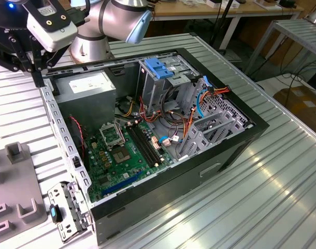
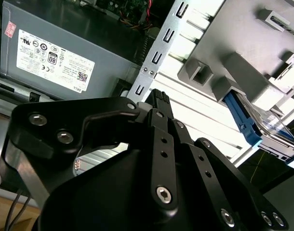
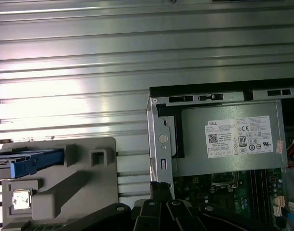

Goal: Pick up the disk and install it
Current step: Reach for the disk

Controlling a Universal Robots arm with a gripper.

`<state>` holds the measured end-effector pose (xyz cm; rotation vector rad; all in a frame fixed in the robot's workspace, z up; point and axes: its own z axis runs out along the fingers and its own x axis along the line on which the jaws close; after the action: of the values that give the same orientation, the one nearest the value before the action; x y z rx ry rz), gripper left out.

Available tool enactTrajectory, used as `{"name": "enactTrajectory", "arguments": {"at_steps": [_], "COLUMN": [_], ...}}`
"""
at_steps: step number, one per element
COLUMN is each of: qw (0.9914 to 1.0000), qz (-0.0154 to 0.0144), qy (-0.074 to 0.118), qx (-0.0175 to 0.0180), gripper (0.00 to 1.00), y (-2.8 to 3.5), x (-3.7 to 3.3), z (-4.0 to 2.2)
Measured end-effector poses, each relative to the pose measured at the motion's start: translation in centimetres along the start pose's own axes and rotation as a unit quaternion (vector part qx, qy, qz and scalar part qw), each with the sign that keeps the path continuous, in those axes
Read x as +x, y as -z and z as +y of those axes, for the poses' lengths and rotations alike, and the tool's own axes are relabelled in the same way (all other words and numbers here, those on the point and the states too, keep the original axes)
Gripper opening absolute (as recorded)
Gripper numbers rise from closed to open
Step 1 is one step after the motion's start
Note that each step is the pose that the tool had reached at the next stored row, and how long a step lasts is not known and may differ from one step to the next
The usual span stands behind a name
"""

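Note:
The disk (image 3: 35,161), dark with a bright blue carrier, lies in a slot of the grey fixture block (image 3: 84,187) on the table beside the computer case. In the second wrist view the disk (image 2: 243,122) shows its blue end at the fixture's edge. My gripper (image 2: 159,96) hangs above the case's rear wall by the power supply, a good way from the disk. Its black fingers (image 3: 161,190) stand together with nothing between them. In the exterior view the gripper (image 1: 39,78) is at the upper left, over the case's corner.
The open computer case (image 1: 225,150) lies on the ribbed metal table (image 1: 282,181). Inside are the power supply (image 1: 90,88), the green motherboard (image 1: 121,150), loose cables and a grey drive cage with a light-blue latch plate (image 1: 158,67). The fixture block (image 1: 13,181) sits at the exterior view's left.

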<state>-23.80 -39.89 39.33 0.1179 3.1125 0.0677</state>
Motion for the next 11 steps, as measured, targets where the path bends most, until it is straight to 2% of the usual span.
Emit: {"name": "enactTrajectory", "arguments": {"at_steps": [7,11], "qw": [1.00000,1.00000], "qz": [0.0000,0.0000], "qy": [0.000,0.000], "qx": [0.0000,0.0000], "gripper": [0.11,0.11], "y": [0.01,0.02], "x": [0.31,0.78], "z": [-0.02,-0.06]}}
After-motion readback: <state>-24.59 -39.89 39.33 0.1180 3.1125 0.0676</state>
